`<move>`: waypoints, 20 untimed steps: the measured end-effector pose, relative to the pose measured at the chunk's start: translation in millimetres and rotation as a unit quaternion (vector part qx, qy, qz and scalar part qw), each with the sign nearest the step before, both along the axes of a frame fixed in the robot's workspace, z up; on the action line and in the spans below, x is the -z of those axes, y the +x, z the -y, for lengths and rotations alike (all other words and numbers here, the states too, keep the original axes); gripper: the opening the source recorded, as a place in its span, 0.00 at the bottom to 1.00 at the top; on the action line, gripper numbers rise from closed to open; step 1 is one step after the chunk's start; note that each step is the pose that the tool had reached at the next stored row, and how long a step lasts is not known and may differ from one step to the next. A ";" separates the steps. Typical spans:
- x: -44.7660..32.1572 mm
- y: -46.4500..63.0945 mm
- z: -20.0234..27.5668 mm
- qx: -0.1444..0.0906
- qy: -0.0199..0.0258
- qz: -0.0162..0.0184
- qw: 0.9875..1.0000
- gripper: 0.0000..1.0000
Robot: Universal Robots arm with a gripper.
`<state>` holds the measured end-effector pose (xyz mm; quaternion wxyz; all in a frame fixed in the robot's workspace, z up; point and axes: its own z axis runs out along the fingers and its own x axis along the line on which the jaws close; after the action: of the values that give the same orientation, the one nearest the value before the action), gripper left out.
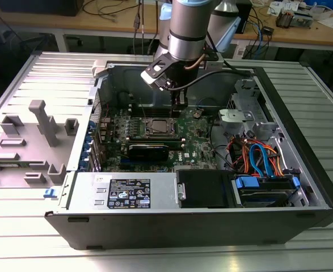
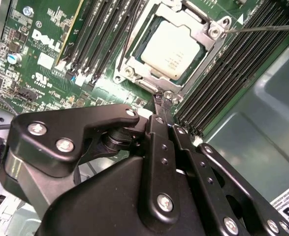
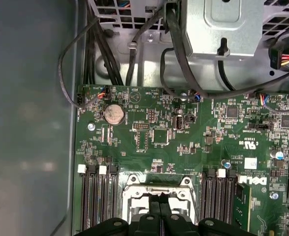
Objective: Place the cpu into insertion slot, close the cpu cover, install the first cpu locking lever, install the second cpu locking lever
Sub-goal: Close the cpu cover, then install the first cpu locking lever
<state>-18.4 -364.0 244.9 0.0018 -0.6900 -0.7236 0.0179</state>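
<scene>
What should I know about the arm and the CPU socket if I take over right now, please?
Gripper: shut, tips at the edge of the insertion slot; they pinch nothing.
The cpu sits in the slot; the cpu cover lies flat over it.
Done: placing, closing.
Left, it seems: the locking levers; one thin lever rod juts out past the cover's corner.

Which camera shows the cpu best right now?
The second wrist view: the cpu sits close and unobstructed. The exterior view shows it tiny inside the case; in the first wrist view the gripper covers part of the insertion slot.
</scene>
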 end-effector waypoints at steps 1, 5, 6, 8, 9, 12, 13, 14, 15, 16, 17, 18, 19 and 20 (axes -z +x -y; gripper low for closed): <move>0.1 -1.3 0.0 0.000 0.000 0.000 1.000 0.11; 0.1 -10.5 0.0 0.000 0.000 0.000 1.000 0.11; 0.1 -15.5 0.0 0.000 0.000 0.000 1.000 0.11; 0.3 -24.6 -0.2 0.000 0.000 0.000 1.000 0.11; 0.3 -27.9 -0.1 0.000 0.000 0.000 1.000 0.11; 0.4 -34.3 -0.3 0.000 0.000 0.000 1.000 0.11; 0.4 -34.4 -0.3 0.000 0.000 0.000 1.000 0.11; 0.4 -34.4 -0.3 0.000 0.000 0.000 1.000 0.11; 0.4 -34.4 -0.2 0.000 0.000 0.000 1.000 0.11; 0.4 -34.7 -0.2 0.000 0.000 0.000 1.000 0.11; 0.4 -35.0 -0.2 0.000 0.000 0.000 1.000 0.11; 0.4 -35.0 -0.2 0.000 0.000 0.000 1.000 0.11; 0.4 -35.0 -0.2 0.000 0.000 0.000 1.000 0.11; 0.4 -35.1 -0.2 0.000 0.000 0.000 1.000 0.11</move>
<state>-53.5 -363.8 244.5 0.0019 -0.6900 -0.7236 0.0179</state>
